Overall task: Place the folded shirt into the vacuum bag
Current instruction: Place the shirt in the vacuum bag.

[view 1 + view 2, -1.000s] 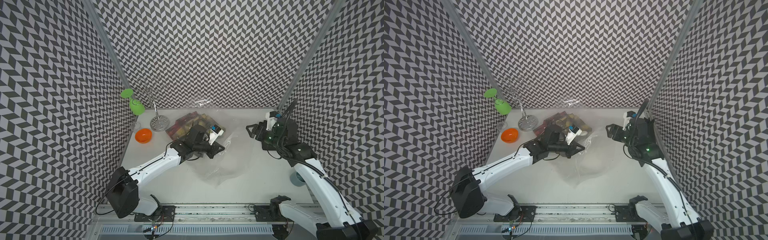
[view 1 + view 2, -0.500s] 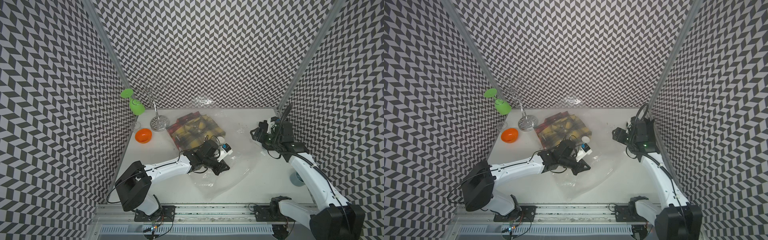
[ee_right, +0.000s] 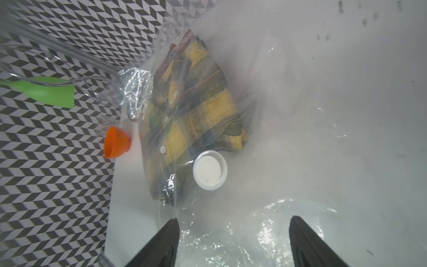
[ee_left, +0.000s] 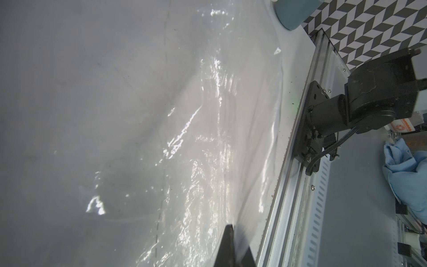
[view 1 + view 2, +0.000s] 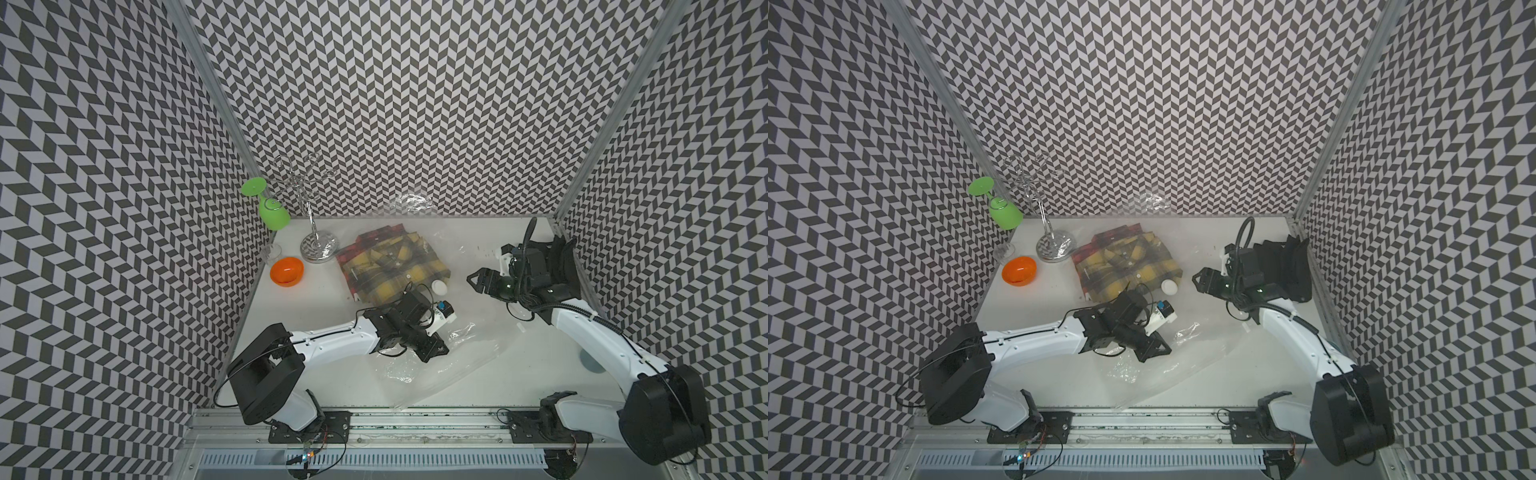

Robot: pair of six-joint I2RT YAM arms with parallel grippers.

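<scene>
I see white tabletop [image 5: 519,374], black-and-white chevron walls [image 5: 415,104]. Far centre: yellow plaid folded shirt [image 5: 386,266] under film of crinkly clear vacuum bag [image 5: 453,365]. My left gripper [image 5: 432,353] closed, right gripper [image 5: 472,279] wide open.

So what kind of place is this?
Probably a robot test booth, not a home: a left arm and right arm bolted to a metal rail, and zigzag walls boxing in one white table.

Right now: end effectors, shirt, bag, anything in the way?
Left end effector shut, low on the vacuum bag; right end effector open above it. Folded shirt under the film, apparently inside. Orange bowl off to the side.
</scene>
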